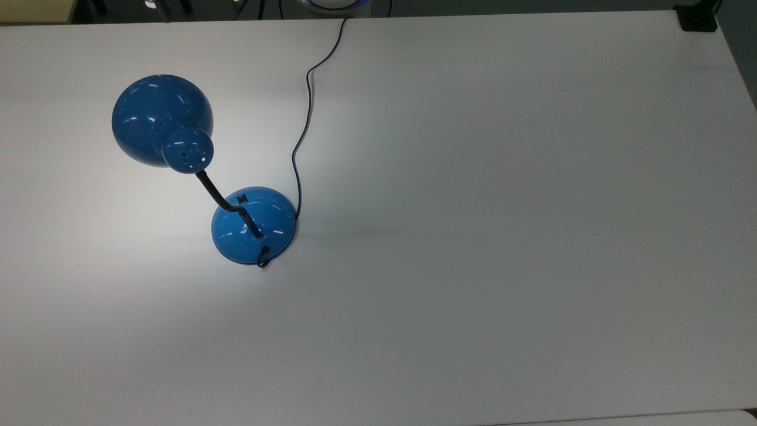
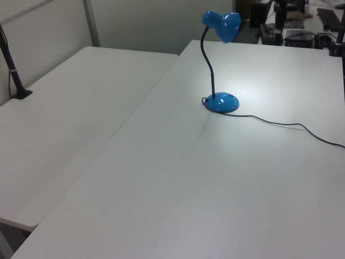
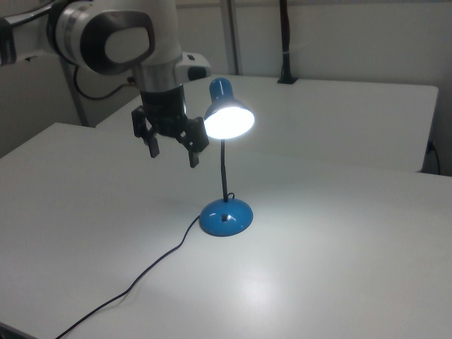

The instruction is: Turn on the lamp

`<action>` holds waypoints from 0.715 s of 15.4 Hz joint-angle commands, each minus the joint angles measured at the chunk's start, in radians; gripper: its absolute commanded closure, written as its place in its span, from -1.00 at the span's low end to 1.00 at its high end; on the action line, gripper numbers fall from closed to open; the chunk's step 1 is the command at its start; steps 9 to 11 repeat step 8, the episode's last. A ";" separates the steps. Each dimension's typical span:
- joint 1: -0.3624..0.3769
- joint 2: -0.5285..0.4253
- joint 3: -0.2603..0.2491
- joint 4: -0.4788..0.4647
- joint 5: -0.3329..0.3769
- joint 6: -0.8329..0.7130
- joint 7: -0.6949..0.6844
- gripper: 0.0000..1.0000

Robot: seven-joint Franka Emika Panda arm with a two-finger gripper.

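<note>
Glowing already, the lamp [image 3: 225, 176] stands on the white surface [image 3: 339, 268]; in the right view its switch [image 3: 224, 217] lies below and to the right of the gripper [image 3: 173, 152]; fingers [image 3: 193, 157] spread open, empty, raised beside the shade.

No legible text, labels or nos. anywhere.

Blue lamp [image 1: 253, 225] upright on white table [image 1: 502, 236], light pooling beneath.

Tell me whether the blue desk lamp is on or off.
On. In the right view the glossy blue gooseneck desk lamp has a glowing white shade opening, and a bright patch lies on the white table around its base.
</note>
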 commanded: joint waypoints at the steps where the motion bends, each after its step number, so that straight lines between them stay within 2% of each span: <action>1: 0.079 0.009 0.004 0.059 -0.023 -0.020 0.208 -1.00; 11: 0.091 0.043 0.006 0.087 -0.037 -0.003 0.210 -1.00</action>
